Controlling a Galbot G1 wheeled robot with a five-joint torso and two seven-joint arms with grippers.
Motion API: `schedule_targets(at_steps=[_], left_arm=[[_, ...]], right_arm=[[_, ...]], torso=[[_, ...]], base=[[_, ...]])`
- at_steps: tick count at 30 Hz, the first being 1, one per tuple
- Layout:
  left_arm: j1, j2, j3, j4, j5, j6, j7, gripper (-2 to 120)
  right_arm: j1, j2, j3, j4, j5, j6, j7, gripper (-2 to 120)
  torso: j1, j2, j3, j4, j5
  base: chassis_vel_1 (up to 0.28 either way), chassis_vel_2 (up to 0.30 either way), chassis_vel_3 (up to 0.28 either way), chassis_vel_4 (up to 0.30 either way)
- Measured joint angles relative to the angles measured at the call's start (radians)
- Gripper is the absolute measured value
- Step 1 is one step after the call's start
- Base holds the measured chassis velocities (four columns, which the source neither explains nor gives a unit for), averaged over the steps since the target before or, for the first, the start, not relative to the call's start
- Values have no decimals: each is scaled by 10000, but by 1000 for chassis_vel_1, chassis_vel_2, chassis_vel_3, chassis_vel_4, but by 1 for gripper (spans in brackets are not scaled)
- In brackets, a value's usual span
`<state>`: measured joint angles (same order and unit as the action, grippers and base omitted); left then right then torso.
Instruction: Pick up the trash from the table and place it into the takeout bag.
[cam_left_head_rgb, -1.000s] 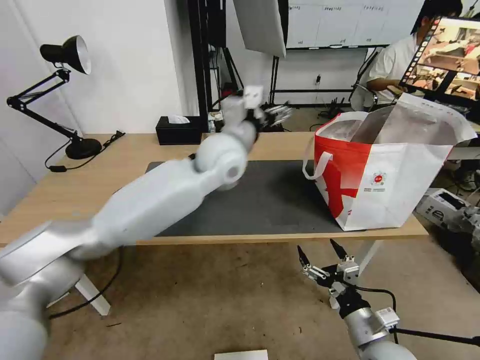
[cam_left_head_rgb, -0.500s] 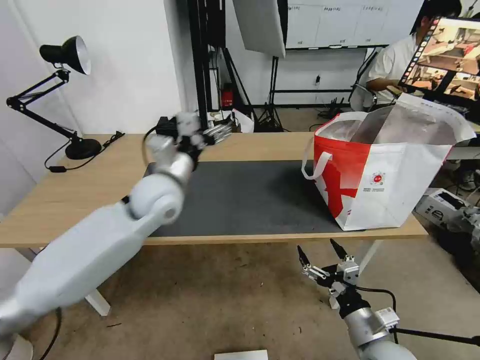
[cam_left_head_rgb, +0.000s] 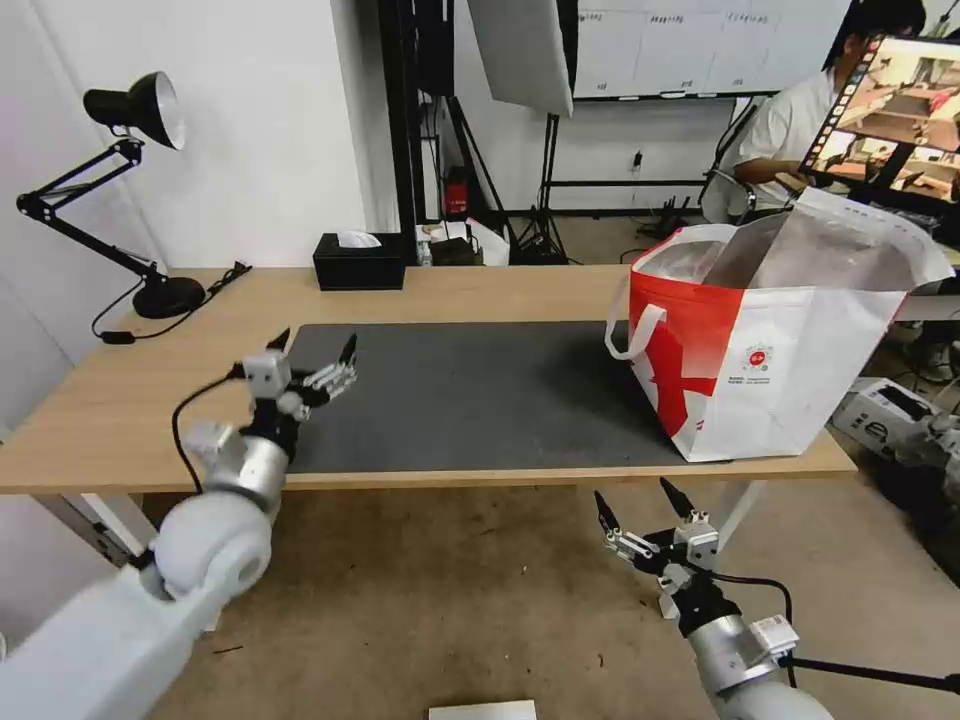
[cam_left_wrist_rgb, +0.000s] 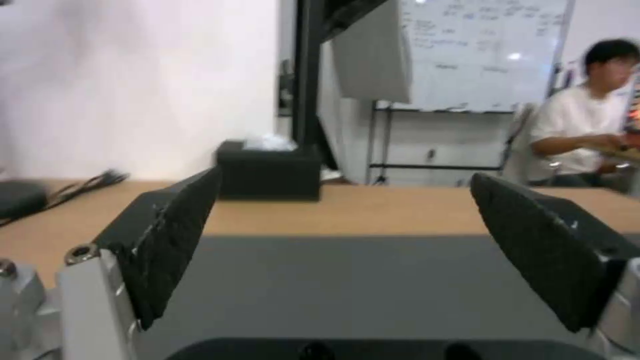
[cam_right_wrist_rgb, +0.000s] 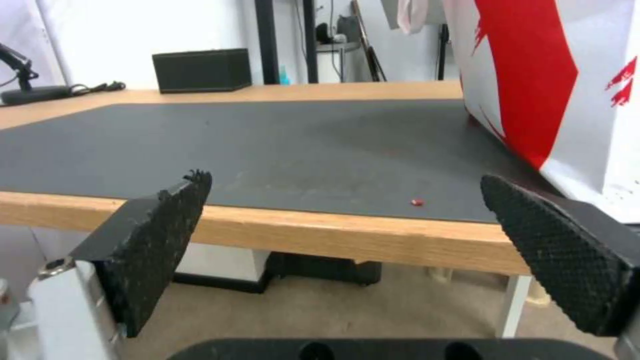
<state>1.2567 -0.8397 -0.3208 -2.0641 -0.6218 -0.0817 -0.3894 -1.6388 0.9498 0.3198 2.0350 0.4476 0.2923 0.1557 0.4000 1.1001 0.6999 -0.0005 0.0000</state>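
the left gripper (cam_left_head_rgb: 315, 345) is hovering over the near left corner of the dark grey mat (cam_left_head_rgb: 480, 390) on the table (cam_left_head_rgb: 120, 400), fingers spread apart, grasping nothing. the right gripper (cam_left_head_rgb: 640, 500) is waiting below the table's front edge, fingers also released. the takeout bag (cam_left_head_rgb: 770, 350) is standing upright on the right end, mouth open.

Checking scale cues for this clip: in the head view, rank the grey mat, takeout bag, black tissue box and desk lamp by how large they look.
1. Grey mat, the widest area.
2. Takeout bag.
3. Desk lamp, long and thin, with little filled area.
4. Black tissue box, smallest; it also sits farthest back, so its true size is unsure.
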Motion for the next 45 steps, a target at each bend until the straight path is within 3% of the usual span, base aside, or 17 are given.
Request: schedule_targets(at_steps=[4, 10, 12, 13, 16, 17, 20, 23, 45], left_arm=[[1940, -960, -1104, -237, 1115, -277, 213, 100], [3414, -1762, -1822, -307, 1569, -840, 906, 100], [3821, -1995, -1986, -295, 1504, -1167, 1564, 100], [3821, -1995, -1986, -295, 1504, -1167, 1564, 100], [4042, -2070, -2110, 9, 1019, -1722, 2811, 100], [4042, -2070, -2110, 9, 1019, -1722, 2811, 100], [4194, -2049, -2319, 371, 571, -2065, 4003, 100], [4213, -2002, -2432, 564, 487, -2154, 4329, 100], [3971, -1963, -2307, 1383, 1005, -2080, 3790, 100]], right_arm=[[0, 0, -1, 0, 0, 0, -1, 100], [-1, 0, -1, 0, 0, 0, -1, 100], [0, 0, -1, 0, 0, 0, -1, 100], [0, 0, -1, 0, 0, 0, -1, 100], [0, 0, 0, 0, 0, 0, -1, 100], [0, 0, 0, 0, 0, 0, -1, 100], [0, 0, -1, 0, 0, 0, -1, 100], [0, 0, -1, 0, 0, 0, -1, 100], [0, 0, -1, 0, 0, 0, -1, 100]], torso=[[-2, 1, -1, 7, -1], [-2, 0, 0, 6, 1], [-3, 1, -1, 5, 1], [-3, 1, -1, 5, 1], [-2, 0, 0, 3, 1], [-2, 0, 0, 3, 1], [-1, 0, 0, 4, -1], [-1, 0, 0, 4, 0], [0, -1, 1, 5, 0]], base=[[0, 0, 0, 0], [0, 0, 0, 0], [0, 0, 0, 0], [0, 0, 0, 0], [0, 0, 0, 0], [0, 0, 0, 0], [0, 0, 0, 0], [0, 0, 0, 0], [0, 0, 0, 0]])
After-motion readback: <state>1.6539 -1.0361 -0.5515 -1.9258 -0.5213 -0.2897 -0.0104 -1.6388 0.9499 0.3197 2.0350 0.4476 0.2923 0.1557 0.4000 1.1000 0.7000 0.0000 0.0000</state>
